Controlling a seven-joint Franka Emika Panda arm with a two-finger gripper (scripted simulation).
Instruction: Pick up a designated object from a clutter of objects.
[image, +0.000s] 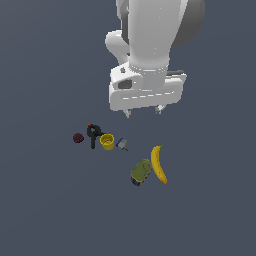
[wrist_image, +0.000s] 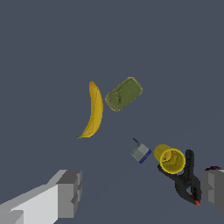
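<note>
1. The white arm (image: 150, 35) comes down from the top of the exterior view, wrist pointing straight down.
2. The gripper (image: 144, 112) hangs in the air, holding nothing.
3. Its jaws stand wide apart (only two short tips show in the exterior view).
4. In the wrist view, grey fingers (wrist_image: 70, 193) frame the scene.

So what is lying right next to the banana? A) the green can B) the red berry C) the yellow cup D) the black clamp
A: in the exterior view the olive-green can stands upright just beside the banana, while the other small things sit in a row farther off toward the exterior view's left.
</note>
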